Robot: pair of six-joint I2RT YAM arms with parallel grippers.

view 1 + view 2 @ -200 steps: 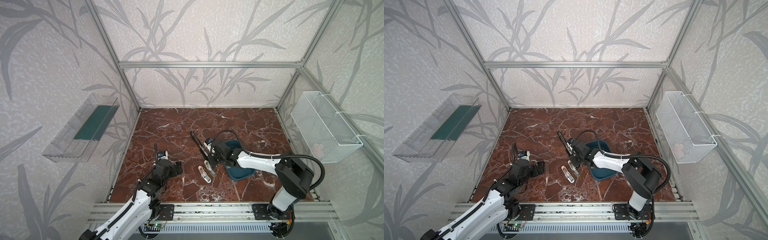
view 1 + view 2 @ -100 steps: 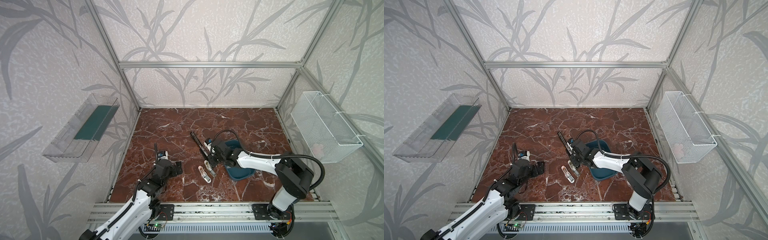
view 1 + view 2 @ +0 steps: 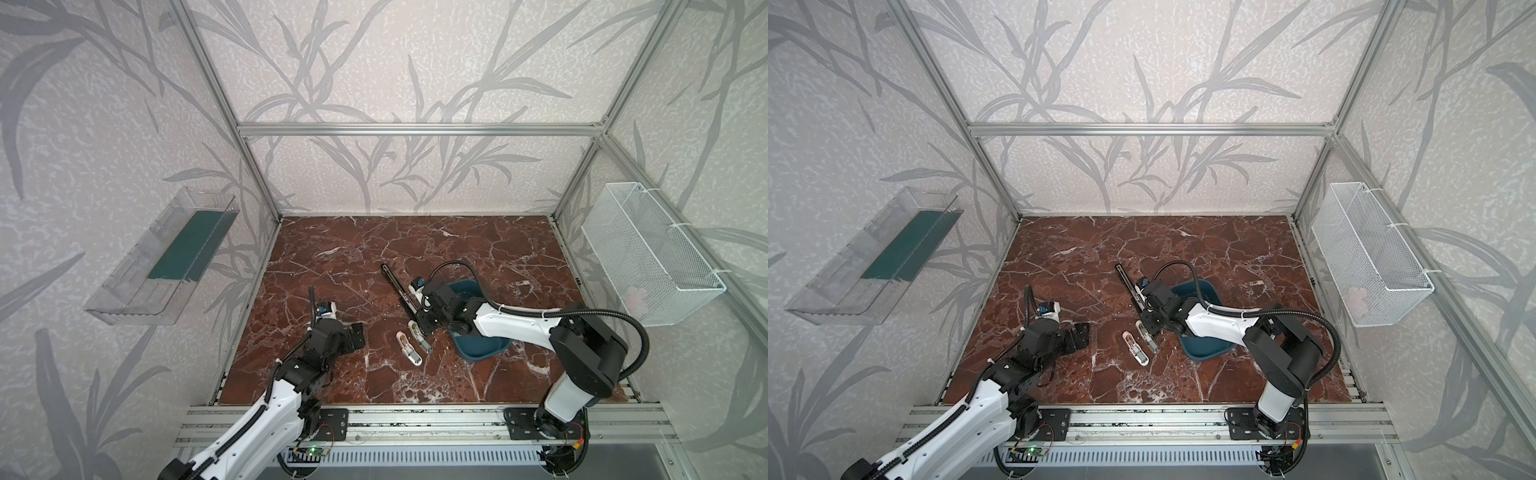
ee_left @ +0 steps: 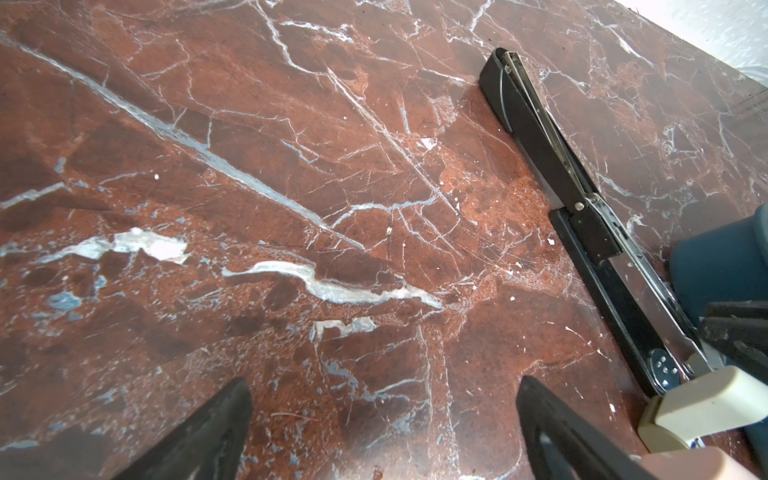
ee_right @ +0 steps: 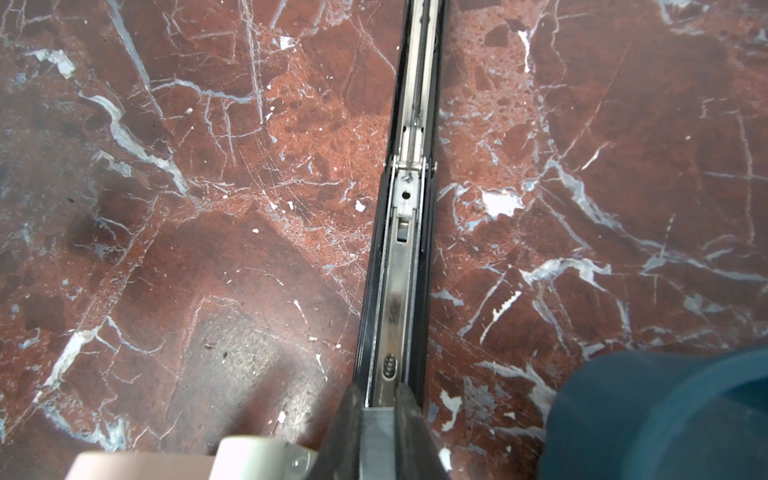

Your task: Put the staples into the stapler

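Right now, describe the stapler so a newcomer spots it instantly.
On the red marble table, find the dark blue bowl right of centre. Along its left side lies the stapler: a long, thin black bar folded open flat, silver channel facing up, running diagonally away from the right end effector pinching the staples. The two stubby cream gadgets nearby are far shorter and pale.

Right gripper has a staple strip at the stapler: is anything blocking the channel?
Nothing visible does. The right gripper holds the staples at the end of the stapler, whose channel lies open, and the steel track just ahead looks bare. The bowl sits off to one side, clear of that line.
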